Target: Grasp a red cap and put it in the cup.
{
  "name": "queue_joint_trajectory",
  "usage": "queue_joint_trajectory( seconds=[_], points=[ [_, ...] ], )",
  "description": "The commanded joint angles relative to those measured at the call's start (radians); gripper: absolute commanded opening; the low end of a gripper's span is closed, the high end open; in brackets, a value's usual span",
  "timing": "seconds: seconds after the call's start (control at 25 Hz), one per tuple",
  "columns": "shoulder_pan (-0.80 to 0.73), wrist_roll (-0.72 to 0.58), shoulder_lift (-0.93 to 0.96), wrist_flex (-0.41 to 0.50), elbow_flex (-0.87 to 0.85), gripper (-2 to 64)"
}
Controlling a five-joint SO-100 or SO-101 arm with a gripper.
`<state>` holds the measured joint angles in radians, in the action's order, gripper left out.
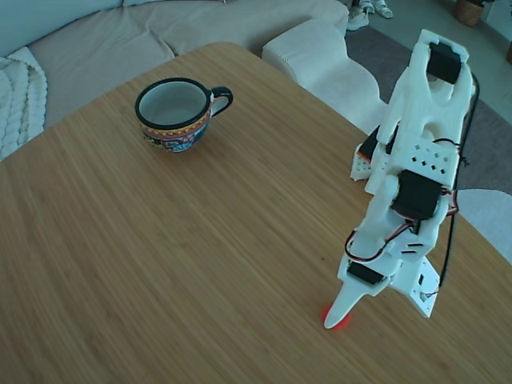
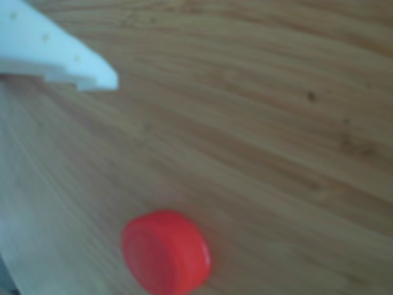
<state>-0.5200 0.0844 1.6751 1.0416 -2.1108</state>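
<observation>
The arm [image 1: 412, 172] is bent down over the wooden table [image 1: 200, 256] in the fixed view, and its gripper [image 1: 338, 314] is lowered to the surface with the white finger tip pointing down. The cap [image 1: 338, 321] is seen right at that tip – only a red sliver shows from under the finger, the rest being covered by it. Whether the tip touches the cap cannot be told from this view.

In the other view (blurred) the cap [image 2: 166, 252] is shown lying on the wood, well below and slightly to the right of the one white finger [image 2: 58, 52] that enters from the upper left corner. Bare wood lies between the two there. Only this finger is seen, so whether the jaws are apart or closed cannot be told; nothing is seen gripped.

The cup [image 1: 178, 112] is placed far from the gripper – up and to the left of it in the fixed view, upright, its handle turned to the right and its pale inside empty. Only bare table lies between the gripper and the cup.

Beyond the table edge a beige sofa [image 1: 120, 36] is seen behind the cup, and a white cushion [image 1: 320, 60] lies up behind the arm.
</observation>
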Motion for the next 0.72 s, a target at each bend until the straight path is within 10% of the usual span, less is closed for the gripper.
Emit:
queue_joint_trajectory(
  seconds=[0.0, 0.68],
  points=[
    [0.002, 0.005, 0.031, -0.011, 0.049, 52.9],
    [0.002, 0.005, 0.032, -0.014, 0.046, 52.9]
  ],
)
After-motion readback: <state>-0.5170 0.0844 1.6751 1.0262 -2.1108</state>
